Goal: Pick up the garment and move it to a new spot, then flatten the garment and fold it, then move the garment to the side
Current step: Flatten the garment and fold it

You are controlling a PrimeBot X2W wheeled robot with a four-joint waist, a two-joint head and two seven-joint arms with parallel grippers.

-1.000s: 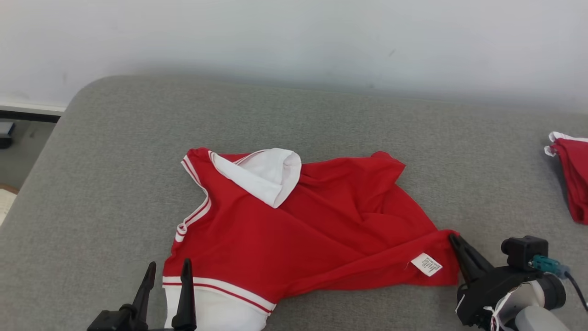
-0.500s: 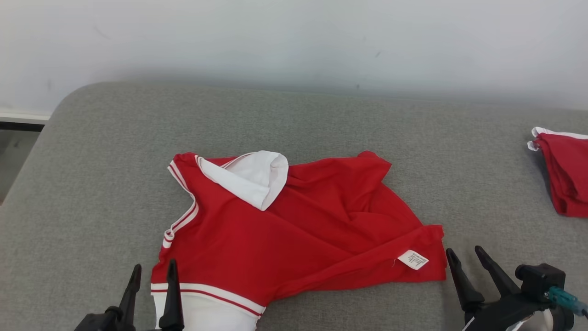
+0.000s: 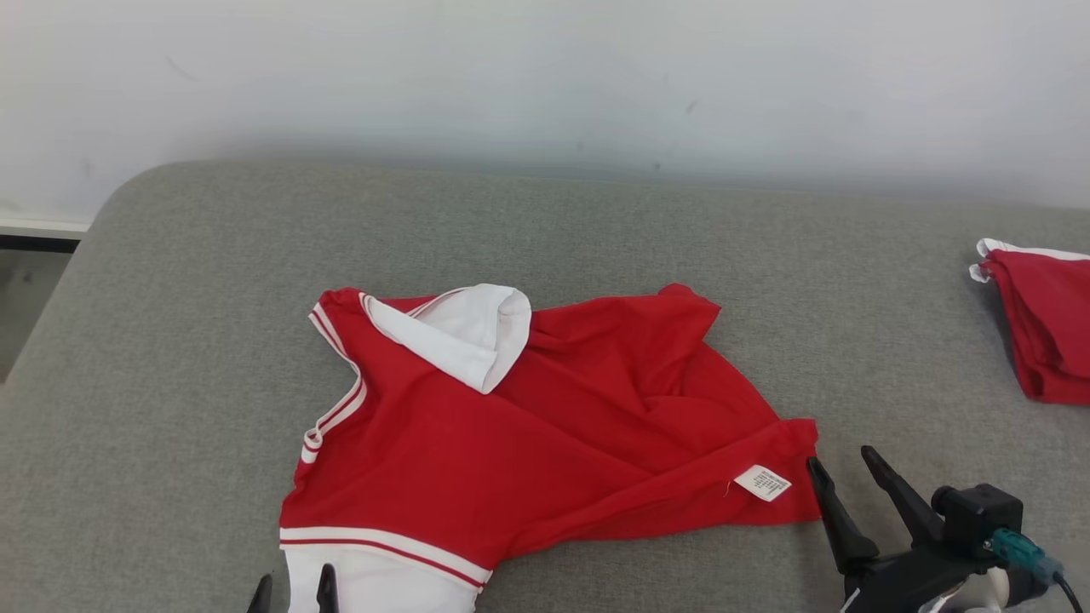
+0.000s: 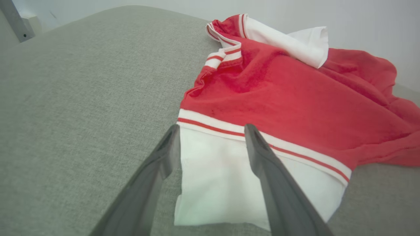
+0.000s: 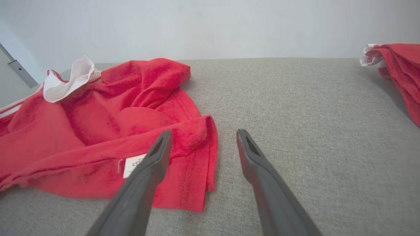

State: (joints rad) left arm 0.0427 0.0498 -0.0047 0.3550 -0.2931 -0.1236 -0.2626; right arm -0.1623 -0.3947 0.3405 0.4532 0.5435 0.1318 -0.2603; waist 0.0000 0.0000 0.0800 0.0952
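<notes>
**Inspector:** Garments, count?

**Assessor:** Two. One red garment [image 3: 545, 426] with white trim, and a second red garment [image 3: 1043, 323], also white-trimmed.

**Inspector:** Labels?

**Assessor:** One white label [image 3: 763, 483], on the first garment.

**Inspector:** Grippers?

**Assessor:** Two: the left gripper [image 3: 294, 583] and the right gripper [image 3: 841, 460]. Each has two dark fingers [image 3: 833, 511], four in all.

**Inspector:** Surfaces?

**Assessor:** One grey padded surface [image 3: 596, 230] and one pale wall [image 3: 545, 77].
</notes>
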